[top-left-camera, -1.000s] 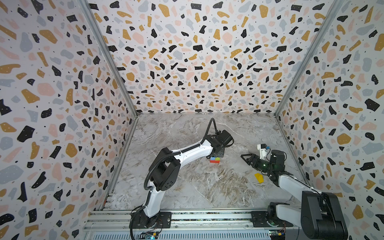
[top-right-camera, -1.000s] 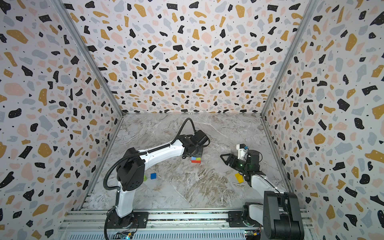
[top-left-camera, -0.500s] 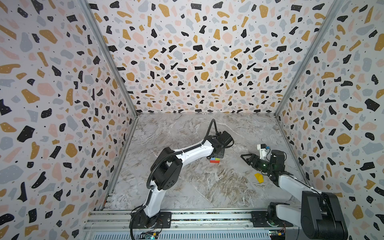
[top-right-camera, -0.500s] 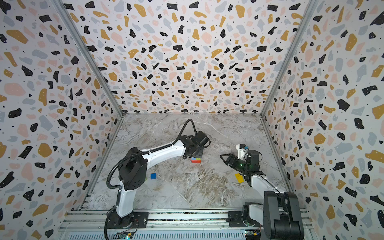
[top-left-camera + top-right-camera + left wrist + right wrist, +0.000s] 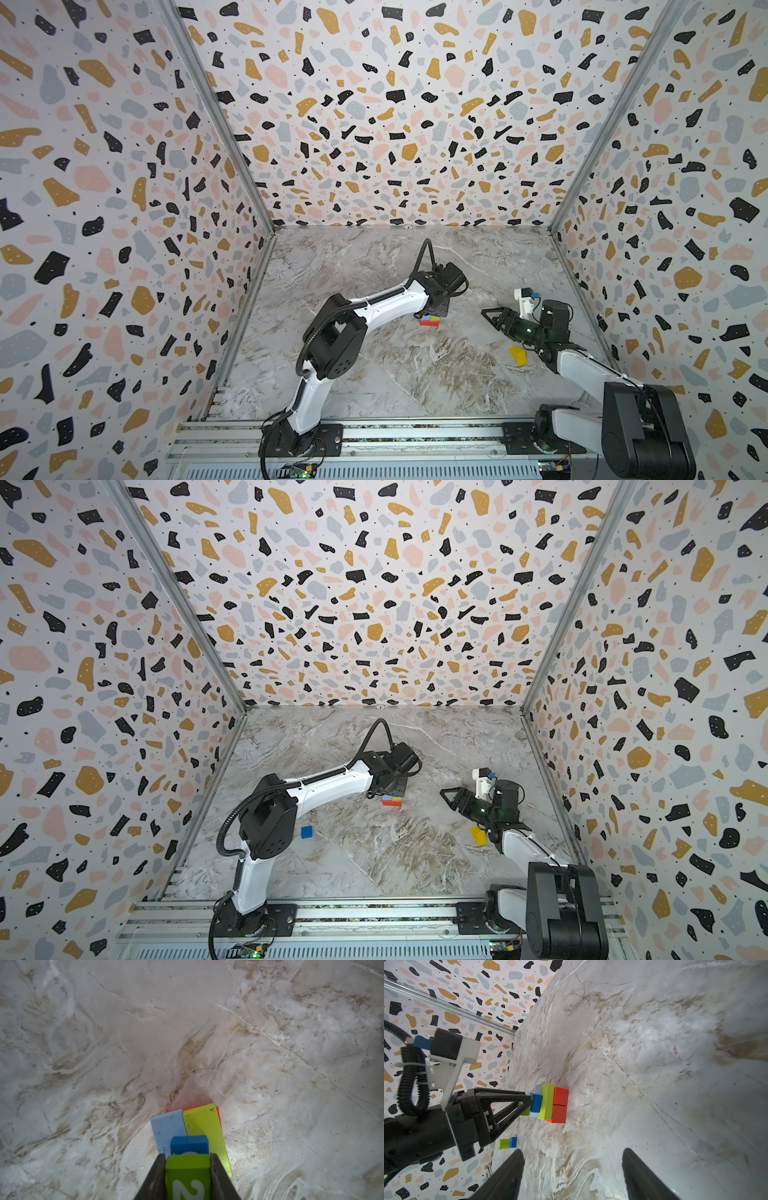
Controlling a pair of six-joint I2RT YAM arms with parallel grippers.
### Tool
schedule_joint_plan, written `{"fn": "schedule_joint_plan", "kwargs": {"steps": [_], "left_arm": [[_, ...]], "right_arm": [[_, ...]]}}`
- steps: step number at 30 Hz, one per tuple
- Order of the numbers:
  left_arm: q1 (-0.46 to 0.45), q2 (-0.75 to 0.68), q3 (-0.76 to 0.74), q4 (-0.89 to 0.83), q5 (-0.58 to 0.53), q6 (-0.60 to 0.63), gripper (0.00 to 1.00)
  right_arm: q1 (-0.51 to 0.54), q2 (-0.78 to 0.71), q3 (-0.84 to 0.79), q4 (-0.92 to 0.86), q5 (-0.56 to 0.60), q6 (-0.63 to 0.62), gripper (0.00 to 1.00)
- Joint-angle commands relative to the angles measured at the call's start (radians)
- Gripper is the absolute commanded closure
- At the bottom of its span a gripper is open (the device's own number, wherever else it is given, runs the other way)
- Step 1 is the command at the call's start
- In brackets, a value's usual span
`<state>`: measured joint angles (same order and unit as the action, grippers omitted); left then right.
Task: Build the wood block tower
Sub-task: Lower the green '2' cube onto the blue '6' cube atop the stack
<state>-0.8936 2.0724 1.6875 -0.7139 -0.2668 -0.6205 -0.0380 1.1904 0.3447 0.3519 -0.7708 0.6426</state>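
The wood block tower [image 5: 429, 320] [image 5: 392, 801] stands mid-floor. Its base is two red slabs [image 5: 560, 1105], with a lime bar [image 5: 204, 1126] and a light blue slab [image 5: 168, 1128] across them and a blue cube [image 5: 189, 1145] on top. My left gripper [image 5: 188, 1156] is shut on a green cube [image 5: 188, 1176] marked 2, directly over the blue cube; whether they touch I cannot tell. In the right wrist view the green cube [image 5: 526, 1112] shows at the left fingertips. My right gripper [image 5: 572, 1153] [image 5: 490, 316] hangs open and empty, right of the tower, pointing at it.
A yellow wedge [image 5: 518, 355] [image 5: 478, 836] lies beside the right arm. A loose blue cube [image 5: 306, 832] [image 5: 513, 1142] sits by the left arm's elbow with a lime block [image 5: 504, 1144] against it. Patterned walls close in three sides.
The left arm has shifted only slightly above the tower, still holding the green cube. The right arm has not moved.
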Motion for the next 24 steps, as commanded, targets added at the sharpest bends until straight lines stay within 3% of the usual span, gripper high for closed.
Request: {"fn": "schedule_joint_plan", "kwargs": {"steps": [1,24], "left_arm": [[-0.001,0.012,0.046,0.004,-0.003,0.012,0.74],[0.011,0.009,0.008,0.034,0.024,-0.012,0.74]], "right_arm": [[-0.003,-0.014,-0.006,0.015,-0.012,0.002,0.24],[-0.002,-0.014,-0.009,0.018,-0.013,0.003,0.24]]}}
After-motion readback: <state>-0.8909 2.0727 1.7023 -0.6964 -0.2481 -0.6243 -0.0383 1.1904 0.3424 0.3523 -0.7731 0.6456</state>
